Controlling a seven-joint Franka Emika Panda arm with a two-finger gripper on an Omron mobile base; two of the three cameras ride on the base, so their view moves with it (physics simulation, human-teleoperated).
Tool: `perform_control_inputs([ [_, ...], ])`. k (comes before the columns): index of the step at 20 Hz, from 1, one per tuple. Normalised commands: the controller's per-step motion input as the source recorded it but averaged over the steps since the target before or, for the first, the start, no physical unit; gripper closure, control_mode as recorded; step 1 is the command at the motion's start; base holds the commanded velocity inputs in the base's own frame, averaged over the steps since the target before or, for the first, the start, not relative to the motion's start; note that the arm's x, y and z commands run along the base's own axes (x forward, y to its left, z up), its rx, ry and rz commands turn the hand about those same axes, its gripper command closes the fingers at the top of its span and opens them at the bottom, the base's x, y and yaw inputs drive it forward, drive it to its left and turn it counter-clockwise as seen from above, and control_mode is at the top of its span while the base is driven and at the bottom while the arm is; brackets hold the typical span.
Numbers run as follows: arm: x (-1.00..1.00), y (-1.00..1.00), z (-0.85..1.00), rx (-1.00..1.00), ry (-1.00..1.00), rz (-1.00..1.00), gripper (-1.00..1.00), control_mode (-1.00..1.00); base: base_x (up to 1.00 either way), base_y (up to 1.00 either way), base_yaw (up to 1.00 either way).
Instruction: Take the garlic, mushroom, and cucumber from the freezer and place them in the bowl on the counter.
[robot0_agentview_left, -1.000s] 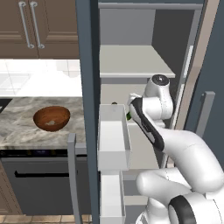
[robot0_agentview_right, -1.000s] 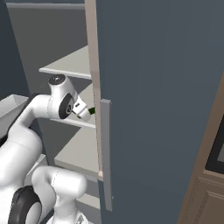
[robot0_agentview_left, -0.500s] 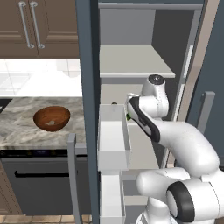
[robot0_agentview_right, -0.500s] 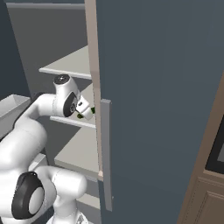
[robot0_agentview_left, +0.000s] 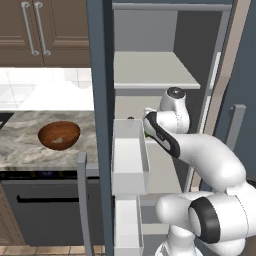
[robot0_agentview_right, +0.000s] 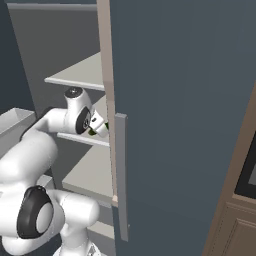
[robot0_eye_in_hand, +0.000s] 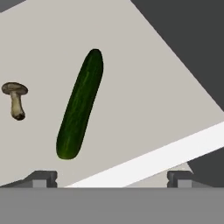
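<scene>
While the arm reaches into the open freezer (robot0_agentview_left: 100, 75), the hand view has the cucumber (robot0_eye_in_hand: 81, 104) lying on the light grey shelf (robot0_eye_in_hand: 144, 113), with the mushroom (robot0_eye_in_hand: 15, 99) at its nine o'clock, apart from it. Gripper (robot0_eye_in_hand: 112, 178) jaws spread wide, grasping nothing. Left base view alone has the wooden bowl (robot0_agentview_left: 59, 135) on the marbled counter (robot0_agentview_left: 20, 145).

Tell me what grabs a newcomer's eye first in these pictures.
The dark green cucumber lies on the light grey freezer shelf, with the small mushroom apart from it to one side in the hand view. The open gripper hangs in front of them, holding nothing. On the counter left of the freezer sits the reddish-brown bowl.
</scene>
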Motion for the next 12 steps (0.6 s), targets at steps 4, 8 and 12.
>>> perform_control_inputs([
  [4,0.22,0.01,-0.16,0.0,0.0,0.0,-1.0,-1.0,0.0,0.0,0.0],
  [8,0.23,0.0,-0.13,0.0,0.0,0.0,-1.0,-1.0,0.0,0.0,0.0],
  [12,0.3,0.04,-0.11,0.0,0.01,0.0,-1.0,-1.0,0.0,0.0,0.0],
])
